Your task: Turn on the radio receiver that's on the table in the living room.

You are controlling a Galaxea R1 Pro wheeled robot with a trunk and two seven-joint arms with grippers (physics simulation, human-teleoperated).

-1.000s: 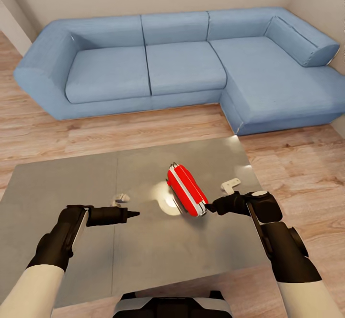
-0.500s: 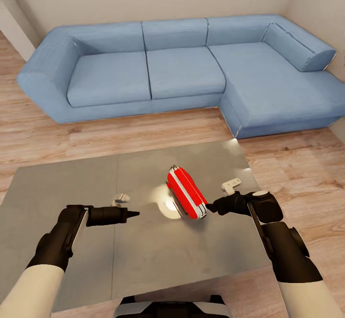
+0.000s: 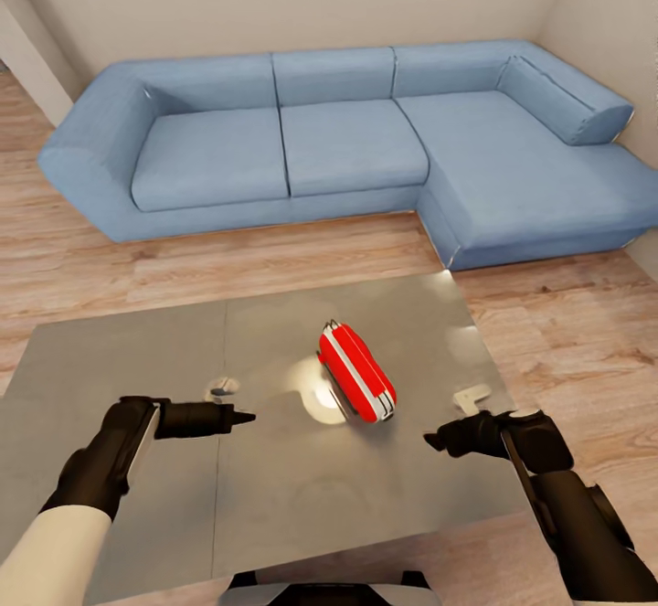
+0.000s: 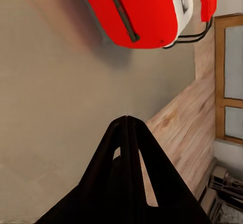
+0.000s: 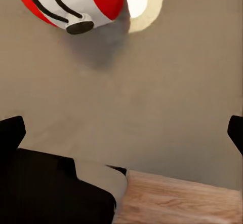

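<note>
The red radio receiver with white stripes lies on the glossy grey table, right of its middle, dark end panel toward me. My right gripper hovers low over the table, a short way right of and nearer than the radio, not touching it. In the right wrist view its fingers stand wide apart and open, with the radio ahead. My left gripper is shut and empty, pointing at the radio from the left with a gap between. The left wrist view shows its fingertips closed, the radio beyond.
A big blue L-shaped sofa stands behind the table against the beige wall. Light wood floor runs between sofa and table and along the table's right side. A bright lamp reflection shines on the tabletop beside the radio.
My right gripper has drawn back from the radio's near end, toward me and to the right. The head view has tilted up a little. The radio lies where it was.
</note>
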